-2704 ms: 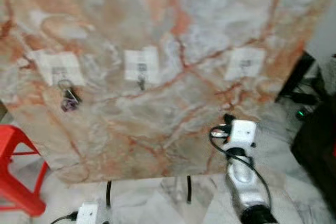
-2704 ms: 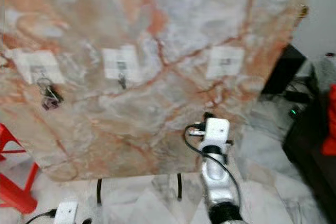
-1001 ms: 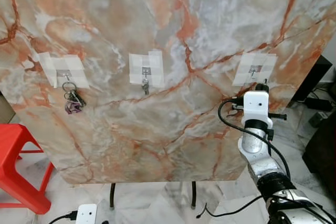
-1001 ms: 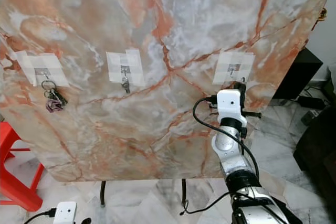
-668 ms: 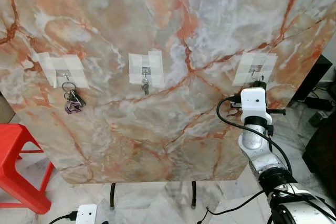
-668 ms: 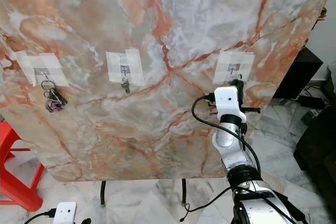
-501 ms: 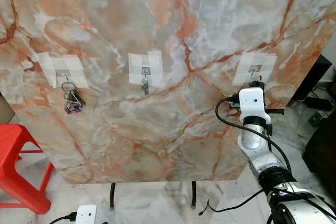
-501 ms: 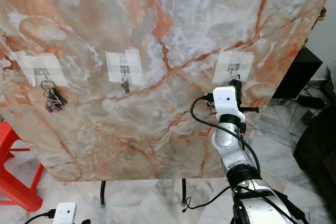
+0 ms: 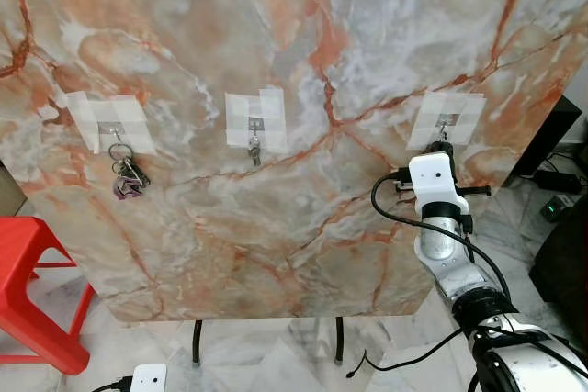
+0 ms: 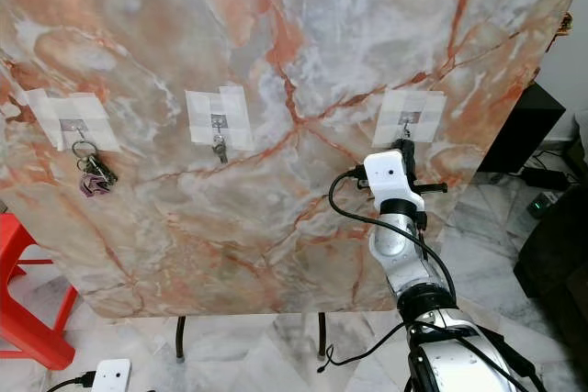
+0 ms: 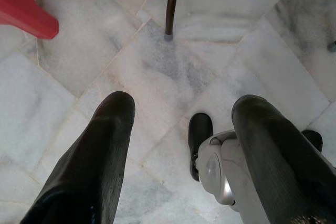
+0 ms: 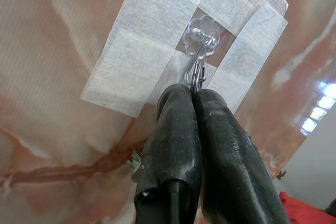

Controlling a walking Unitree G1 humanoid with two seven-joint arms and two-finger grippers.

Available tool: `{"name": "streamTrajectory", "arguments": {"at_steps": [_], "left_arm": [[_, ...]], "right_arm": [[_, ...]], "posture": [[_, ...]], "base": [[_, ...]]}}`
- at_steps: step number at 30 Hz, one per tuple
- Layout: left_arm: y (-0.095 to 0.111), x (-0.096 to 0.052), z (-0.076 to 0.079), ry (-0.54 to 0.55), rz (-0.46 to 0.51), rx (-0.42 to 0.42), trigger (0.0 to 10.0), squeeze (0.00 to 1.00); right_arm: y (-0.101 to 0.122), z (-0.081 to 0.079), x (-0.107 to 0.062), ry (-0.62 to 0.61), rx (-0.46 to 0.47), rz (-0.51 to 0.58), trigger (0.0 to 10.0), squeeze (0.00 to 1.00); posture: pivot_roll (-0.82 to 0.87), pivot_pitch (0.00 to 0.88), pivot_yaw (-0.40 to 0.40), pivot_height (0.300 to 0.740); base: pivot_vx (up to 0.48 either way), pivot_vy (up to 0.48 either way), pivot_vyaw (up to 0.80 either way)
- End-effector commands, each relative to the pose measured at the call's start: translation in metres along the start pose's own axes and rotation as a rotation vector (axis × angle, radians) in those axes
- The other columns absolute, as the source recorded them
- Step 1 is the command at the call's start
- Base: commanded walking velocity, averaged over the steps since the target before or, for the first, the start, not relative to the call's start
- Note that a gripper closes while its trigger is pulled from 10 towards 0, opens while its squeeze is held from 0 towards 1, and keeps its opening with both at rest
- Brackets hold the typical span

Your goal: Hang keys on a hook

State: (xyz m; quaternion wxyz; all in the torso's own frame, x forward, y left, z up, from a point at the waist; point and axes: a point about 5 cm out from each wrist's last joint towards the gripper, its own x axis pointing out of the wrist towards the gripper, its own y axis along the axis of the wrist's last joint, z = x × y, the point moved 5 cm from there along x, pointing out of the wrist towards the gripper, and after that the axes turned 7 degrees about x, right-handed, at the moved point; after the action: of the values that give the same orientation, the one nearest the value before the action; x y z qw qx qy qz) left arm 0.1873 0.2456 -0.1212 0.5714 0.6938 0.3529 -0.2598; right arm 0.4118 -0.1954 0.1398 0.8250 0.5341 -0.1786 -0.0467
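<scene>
Item: upright marble-patterned board (image 9: 294,135) on thin dark legs (image 9: 196,341), standing on a pale marble floor (image 11: 173,72). Fixed to the board, three clear hooks under white tape, in a row. Hook at 9 o'clock (image 9: 113,126): occupied by a full bunch of keys (image 9: 127,177). Middle hook (image 9: 254,124): carries a single small key (image 9: 254,148). Hook at 3 o'clock (image 12: 198,43): the one in use, with a thin key ring (image 12: 197,77) lying up against its curved wire. Right gripper (image 12: 194,94): raised to this hook, fingers pressed together on the ring just below the hook; the keys themselves sit behind the fingers and cannot be made out apart from a small metal glint beside them. From the room, the right arm's white wrist block (image 9: 434,181) sits directly under the taped patch, black cable looping off at 9 o'clock. Left gripper (image 11: 181,129): hanging idle toward the floor, fingers apart, holding nothing. Also present: red plastic stool (image 9: 32,300) at 8 o'clock of the board. Status, by estimate: carrying and reaching done, ring at the hook; whether it is already threaded over the wire cannot be told. Remaining: seat the ring, release, draw the arm away.
</scene>
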Motion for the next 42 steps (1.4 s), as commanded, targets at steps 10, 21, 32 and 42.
{"name": "streamTrajectory", "arguments": {"at_steps": [10,21,32,42], "left_arm": [[-0.011,-0.002,-0.001,-0.002,-0.042,0.002,10.0,0.0],[-0.005,-0.001,0.001,-0.002,-0.023,0.004,10.0,0.0],[-0.002,0.0,0.001,-0.004,-0.009,0.009,10.0,0.0],[-0.001,0.0,0.003,-0.004,-0.003,0.009,10.0,0.0]], "right_arm": [[-0.004,-0.007,0.001,0.06,-0.037,-0.027,10.0,0.0],[-0.008,-0.01,-0.002,0.072,-0.01,-0.048,10.0,1.0],[-0.004,-0.024,-0.006,0.144,0.026,-0.034,10.0,1.0],[-0.015,-0.04,-0.033,0.23,0.096,-0.022,10.0,0.0]], "posture": [[0.06,0.0,-0.064,0.74],[0.06,0.0,-0.064,0.74],[0.06,0.0,-0.064,0.74],[0.06,0.0,-0.07,0.74]], "base": [[0.0,0.0,0.0],[0.0,0.0,0.0],[0.0,0.0,0.0],[0.0,0.0,0.0]]}}
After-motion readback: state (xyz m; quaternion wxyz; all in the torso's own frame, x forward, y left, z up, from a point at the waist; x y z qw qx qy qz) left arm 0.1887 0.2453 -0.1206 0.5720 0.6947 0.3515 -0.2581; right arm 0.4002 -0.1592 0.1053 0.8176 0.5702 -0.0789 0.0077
